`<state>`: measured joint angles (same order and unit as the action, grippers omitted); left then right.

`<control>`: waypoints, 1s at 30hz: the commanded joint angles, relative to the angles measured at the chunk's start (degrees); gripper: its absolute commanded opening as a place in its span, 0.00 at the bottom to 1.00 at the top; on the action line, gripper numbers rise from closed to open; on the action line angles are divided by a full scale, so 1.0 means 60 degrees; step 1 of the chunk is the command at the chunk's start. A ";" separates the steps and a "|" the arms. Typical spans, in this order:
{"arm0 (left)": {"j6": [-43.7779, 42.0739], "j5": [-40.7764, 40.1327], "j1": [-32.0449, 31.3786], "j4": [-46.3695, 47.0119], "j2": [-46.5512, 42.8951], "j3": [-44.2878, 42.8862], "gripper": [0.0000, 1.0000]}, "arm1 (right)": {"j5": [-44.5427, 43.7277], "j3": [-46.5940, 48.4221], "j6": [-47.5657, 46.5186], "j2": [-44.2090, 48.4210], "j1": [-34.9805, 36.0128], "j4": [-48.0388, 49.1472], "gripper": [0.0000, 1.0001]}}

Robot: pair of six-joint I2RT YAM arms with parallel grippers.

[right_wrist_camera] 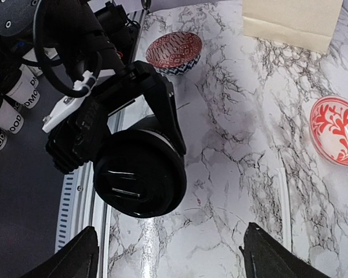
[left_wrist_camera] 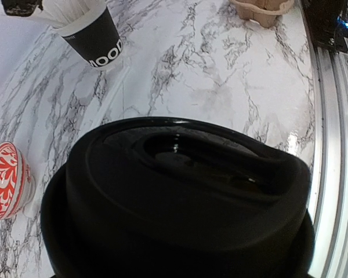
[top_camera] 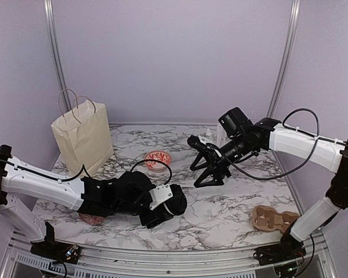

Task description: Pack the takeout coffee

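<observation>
Left gripper (top_camera: 173,204), arm stretched low, clamps the takeout coffee (right_wrist_camera: 140,176); right gripper (top_camera: 206,172) hangs spread wide.

The lid (left_wrist_camera: 180,191) is black plastic, smooth and glossy, catching highlights. Around it, the surface (left_wrist_camera: 220,87) looks smooth and marble-patterned with a faint sheen. The straw cup (left_wrist_camera: 95,37) is matt black paper, the cup carrier (left_wrist_camera: 261,8) rough tan pulp, the bowl (left_wrist_camera: 6,179) glazed.

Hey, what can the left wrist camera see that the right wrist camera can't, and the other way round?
Only the left wrist view shows the straw cup and the cardboard carrier. Only the right wrist view shows the bag, the patterned bowl and the left hand closed on the lid. Both show the lid, the coral bowl and the marble table.
</observation>
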<state>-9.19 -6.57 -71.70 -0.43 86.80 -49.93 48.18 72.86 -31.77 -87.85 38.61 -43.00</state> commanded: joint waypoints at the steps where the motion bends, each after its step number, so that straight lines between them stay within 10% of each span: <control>1: 0.0022 -0.1114 -0.0031 0.3385 -0.0090 0.0588 0.76 | 0.0023 0.0215 -0.0522 0.0308 -0.0024 -0.0359 0.90; 30: 0.0912 -0.1091 0.0010 0.6279 0.1178 0.0892 0.77 | -0.2670 0.0500 0.0205 0.0382 0.1299 0.0278 0.80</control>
<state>-4.23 -14.06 -71.46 33.65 92.97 -44.82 33.36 74.04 -30.52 -87.29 46.30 -43.11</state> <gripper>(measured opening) 0.776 0.831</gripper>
